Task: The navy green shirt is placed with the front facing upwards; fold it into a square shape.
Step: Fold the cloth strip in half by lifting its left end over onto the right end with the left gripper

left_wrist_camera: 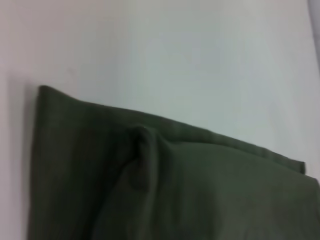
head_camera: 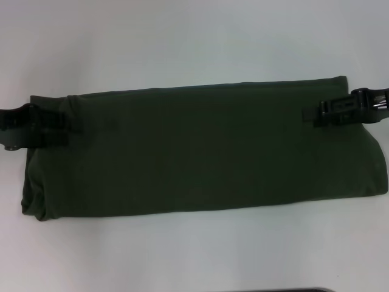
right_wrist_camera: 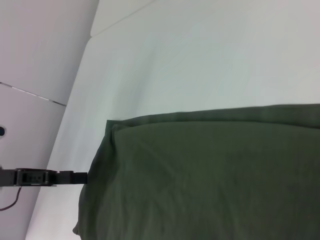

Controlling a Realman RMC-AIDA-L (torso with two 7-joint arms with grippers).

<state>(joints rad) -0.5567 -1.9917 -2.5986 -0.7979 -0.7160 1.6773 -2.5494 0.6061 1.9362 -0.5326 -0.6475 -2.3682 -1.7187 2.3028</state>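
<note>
No text, label, brand, number or sign is showing legibly in any of the three views. The navy green shirt (head_camera: 200, 152) is lying folded into a long band with only plain cloth facing up, so no lettering or neck label is showing on it. The gripper housings at either end of it are carrying no marking that can be read.

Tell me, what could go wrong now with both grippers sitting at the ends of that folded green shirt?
The navy green shirt lies as a long band, not yet square. The left gripper sits by bunched cloth, so a crease might get folded in. The right gripper reaches only the far edge, so lower layers may slip or sag if lifted.
</note>
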